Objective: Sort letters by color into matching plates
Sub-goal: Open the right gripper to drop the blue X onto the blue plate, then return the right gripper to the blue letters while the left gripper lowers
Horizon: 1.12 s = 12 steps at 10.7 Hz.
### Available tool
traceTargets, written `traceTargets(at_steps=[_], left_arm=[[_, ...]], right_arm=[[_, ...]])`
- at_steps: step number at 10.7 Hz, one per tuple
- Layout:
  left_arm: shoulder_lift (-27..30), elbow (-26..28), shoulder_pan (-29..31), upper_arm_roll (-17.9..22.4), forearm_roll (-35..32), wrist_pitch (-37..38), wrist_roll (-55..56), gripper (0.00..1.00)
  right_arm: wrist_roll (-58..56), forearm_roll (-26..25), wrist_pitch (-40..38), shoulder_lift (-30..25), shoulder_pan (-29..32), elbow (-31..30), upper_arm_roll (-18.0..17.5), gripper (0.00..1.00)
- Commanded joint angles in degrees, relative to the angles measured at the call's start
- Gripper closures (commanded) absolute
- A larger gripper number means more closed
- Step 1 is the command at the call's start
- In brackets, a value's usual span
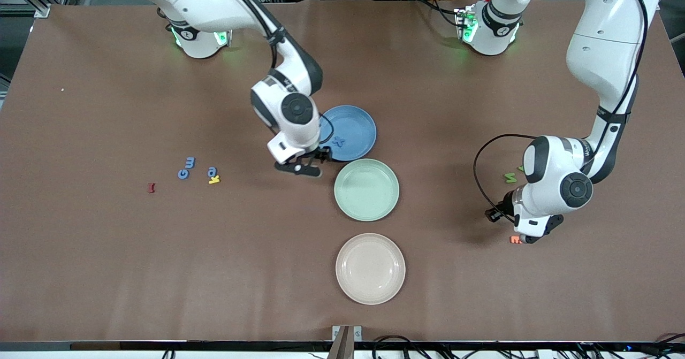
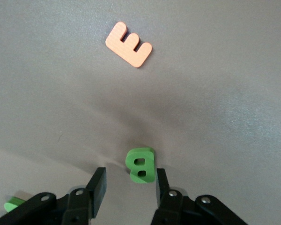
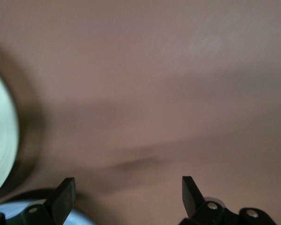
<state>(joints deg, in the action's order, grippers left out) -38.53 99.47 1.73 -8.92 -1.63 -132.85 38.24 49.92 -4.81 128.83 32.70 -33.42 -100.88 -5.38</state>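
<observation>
The blue plate [image 1: 356,123] holds a blue letter X [image 1: 337,140]. The mint green plate [image 1: 366,189] and the cream plate [image 1: 370,268] hold nothing. My right gripper [image 1: 299,166] is open and empty, low over the table beside the blue plate's rim [image 3: 77,218]. My left gripper [image 2: 129,180] is open, low over the table, with a green letter B [image 2: 140,165] lying between its fingers, close to one finger [image 2: 160,180]. An orange E [image 2: 129,44] lies just past it and also shows in the front view [image 1: 515,239].
Green letters [image 1: 509,177] lie near the left arm's end. Blue letters [image 1: 185,168], a yellow K [image 1: 214,179] and a red letter [image 1: 151,188] lie toward the right arm's end. The green plate's edge [image 3: 0,136] shows in the right wrist view.
</observation>
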Motion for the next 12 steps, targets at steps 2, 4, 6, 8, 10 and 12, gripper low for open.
traceTargets(at_steps=[2,4,6,8,10,12], left_arm=[[0.12,0.81,0.56,-0.57,-1.01,-1.88,-0.54,0.49],[0.03,0.81,0.56,-0.49,-1.01,-1.97,-0.54,0.49],[0.03,0.73,0.56,-0.49,-1.01,-2.06,-0.54,0.48],[-0.05,0.81,0.38,-0.49,-1.01,-2.23,-0.54,0.48],[-0.32,0.73,0.30,-0.49,-1.01,-2.41,-0.54,0.48],[-0.41,0.81,0.30,-0.49,-1.01,-3.02,-0.54,0.48]], right_arm=[[-14.98,-1.08,-4.37,-4.57,9.40,-0.90,-1.04,0.00],[-24.03,-1.17,-4.47,-5.36,14.41,-1.51,-2.09,0.00],[-31.86,-1.52,-4.03,-6.42,18.37,-2.82,-2.27,0.00],[-38.55,-3.10,-3.24,-8.43,22.50,-5.37,-2.53,0.00],[-43.66,-3.19,0.08,-9.93,26.20,-9.05,-2.53,0.00],[-48.05,-3.19,8.84,-11.86,29.45,-16.42,-2.53,0.00]])
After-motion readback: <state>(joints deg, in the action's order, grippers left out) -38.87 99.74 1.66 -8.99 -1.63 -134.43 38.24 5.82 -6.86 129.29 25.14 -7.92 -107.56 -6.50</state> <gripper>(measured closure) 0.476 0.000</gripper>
